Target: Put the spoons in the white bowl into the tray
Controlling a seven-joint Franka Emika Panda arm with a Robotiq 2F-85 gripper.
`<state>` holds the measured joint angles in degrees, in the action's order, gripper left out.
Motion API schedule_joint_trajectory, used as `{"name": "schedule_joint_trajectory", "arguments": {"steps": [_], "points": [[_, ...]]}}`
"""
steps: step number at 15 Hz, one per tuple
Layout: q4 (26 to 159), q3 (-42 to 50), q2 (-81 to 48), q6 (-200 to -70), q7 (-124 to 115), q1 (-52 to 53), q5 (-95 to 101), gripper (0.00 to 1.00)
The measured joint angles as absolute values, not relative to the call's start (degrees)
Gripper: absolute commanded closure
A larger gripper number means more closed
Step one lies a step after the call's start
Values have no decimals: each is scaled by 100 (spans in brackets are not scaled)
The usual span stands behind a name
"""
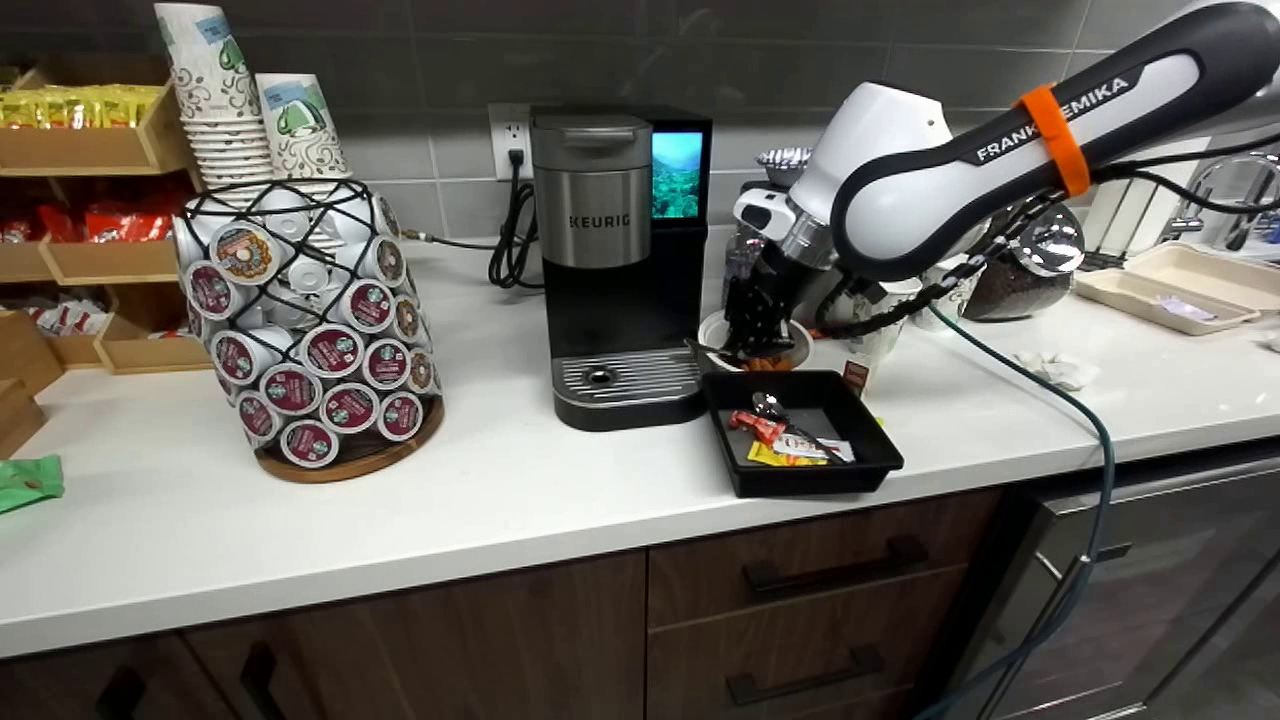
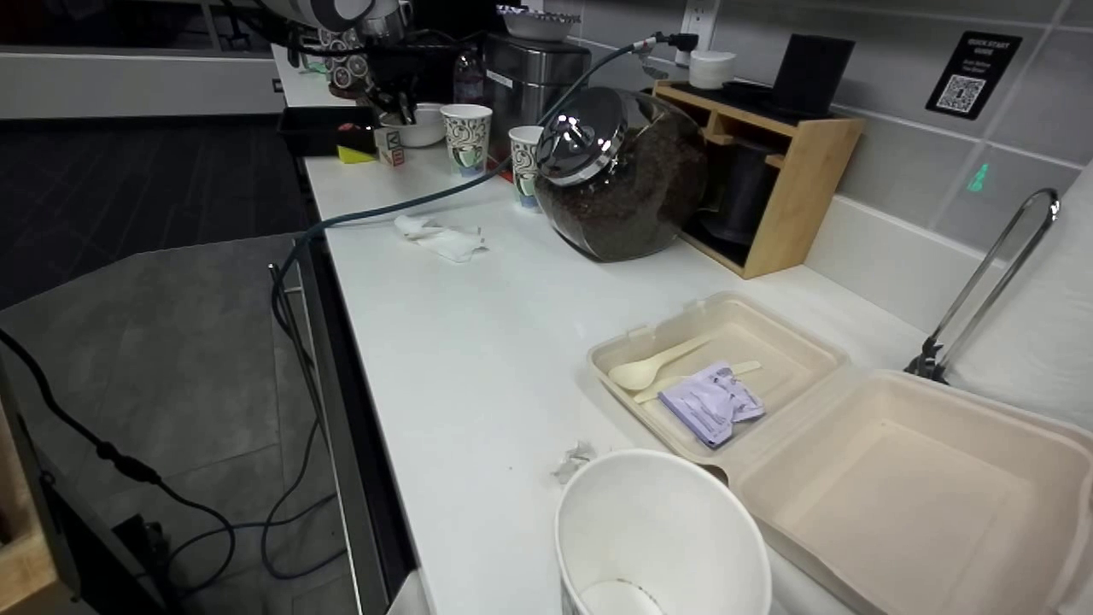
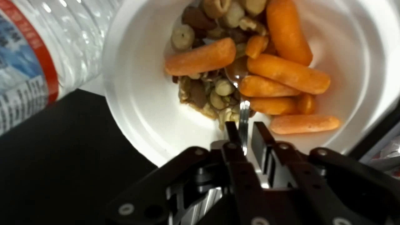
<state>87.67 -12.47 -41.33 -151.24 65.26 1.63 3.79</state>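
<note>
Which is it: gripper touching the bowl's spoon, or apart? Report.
Cannot tell: in the wrist view, the closing gripper seems to straddle the spoon, contact unclear.

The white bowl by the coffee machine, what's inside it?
Inside the white bowl are orange carrots, nuts and a shiny spoon. The carrots seem to hide part of the spoon's head. What lies beneath the nuts and carrots can't be seen.

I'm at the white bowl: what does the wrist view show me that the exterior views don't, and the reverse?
Wrist view only: nuts, plus a spoon's head beside them, handle between the fingers.
Exterior views only: coffee pods, a takeout box, the yellow packet in the tray.
Both: white bowl, gripper, bottle, and carrots, mere orange bits in an exterior view.
</note>
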Motion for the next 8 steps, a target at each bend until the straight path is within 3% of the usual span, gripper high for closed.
{"name": "schedule_joint_trajectory", "arguments": {"steps": [8], "points": [[8813, -1475, -3923, -15807, 6501, 79, 288, 98]]}}
